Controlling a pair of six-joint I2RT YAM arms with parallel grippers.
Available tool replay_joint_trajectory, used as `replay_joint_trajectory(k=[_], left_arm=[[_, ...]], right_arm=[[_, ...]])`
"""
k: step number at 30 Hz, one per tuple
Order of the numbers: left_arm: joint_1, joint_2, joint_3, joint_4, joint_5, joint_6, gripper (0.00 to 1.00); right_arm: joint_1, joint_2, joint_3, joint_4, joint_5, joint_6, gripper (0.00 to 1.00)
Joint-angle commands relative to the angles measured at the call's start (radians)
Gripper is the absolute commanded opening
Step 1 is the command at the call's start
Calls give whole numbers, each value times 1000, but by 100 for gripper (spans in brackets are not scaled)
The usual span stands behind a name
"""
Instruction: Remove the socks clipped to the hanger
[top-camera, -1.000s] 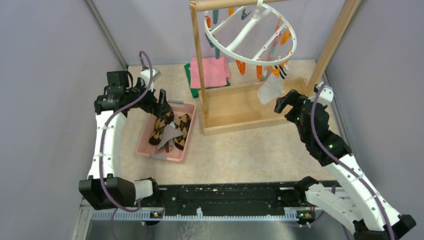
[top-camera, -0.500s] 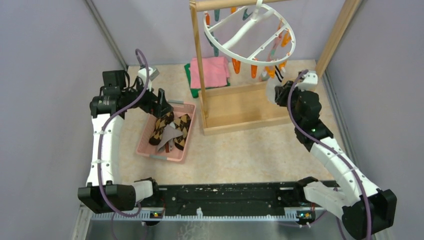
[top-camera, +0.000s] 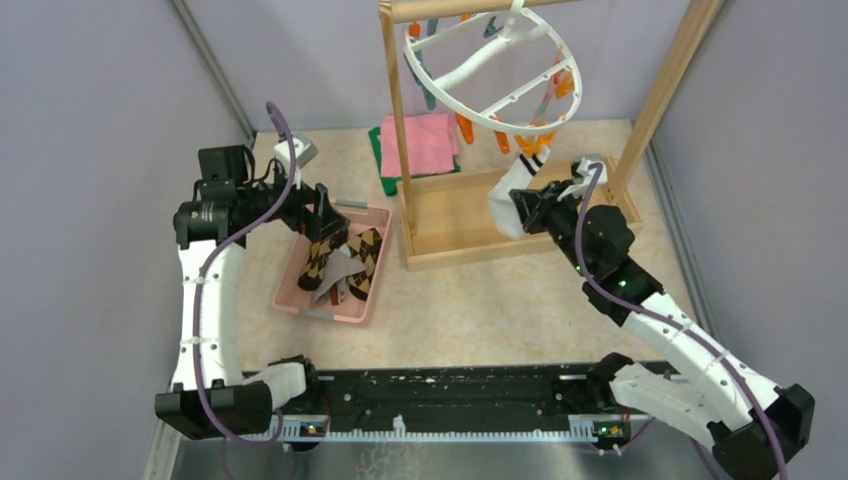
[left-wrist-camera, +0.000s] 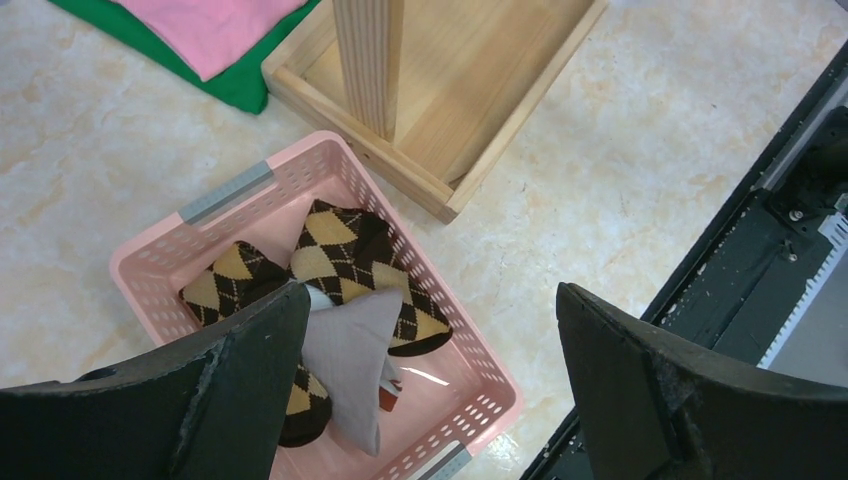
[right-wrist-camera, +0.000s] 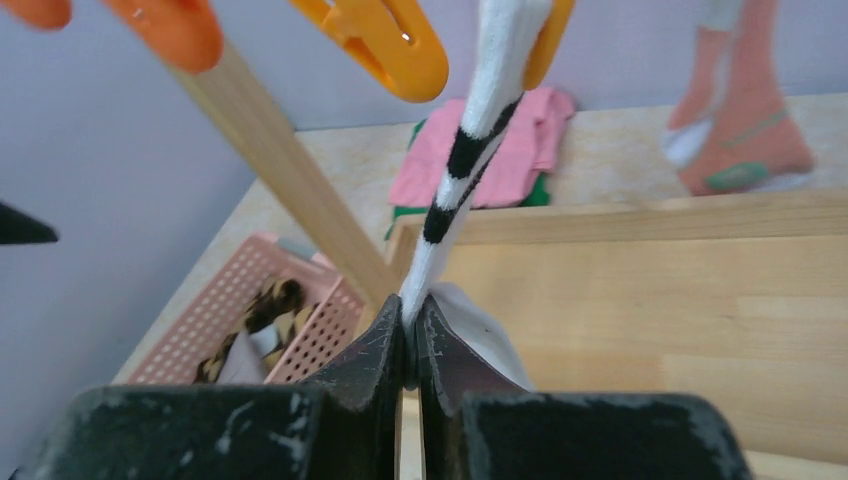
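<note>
Right gripper (right-wrist-camera: 411, 335) is clamped on the limp, light sock (right-wrist-camera: 462, 160) below its stripes, a sound hold; left gripper (left-wrist-camera: 430, 310) gapes.

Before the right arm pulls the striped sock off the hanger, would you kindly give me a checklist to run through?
1. Right gripper shut on the striped sock: ok, pinched below the black stripes.
2. Sock free of its clip: not ok, an orange clip holds its top.
3. Sock straight between clip and gripper: ok.
4. Wooden post apart from the sock: ok in the right wrist view.
5. Left gripper out of the way: ok, open above the pink basket.
6. Room in the basket: ok, the argyle socks leave part of its floor bare.
</note>
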Motion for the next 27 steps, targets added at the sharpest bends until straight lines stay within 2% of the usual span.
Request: replay_joint_trajectory(k=[1, 10, 15, 20, 25, 27], left_arm=[[-2, -43, 30, 2, 109, 48, 99], [-92, -30, 83, 9, 175, 52, 99], [-307, 18, 121, 69, 70, 1, 99], [-427, 84, 167, 174, 38, -55, 99], [-499, 149, 195, 242, 4, -75, 99], [-527, 155, 191, 273, -9, -80, 99]], right_arm=[[151, 4, 34, 13, 100, 39, 3], [346, 183, 158, 105, 151, 92, 3], [368, 274, 258, 136, 166, 130, 4], [396, 321, 349, 153, 230, 158, 4], [438, 414, 527, 10, 215, 156, 4], [448, 426, 546, -12, 195, 178, 4]])
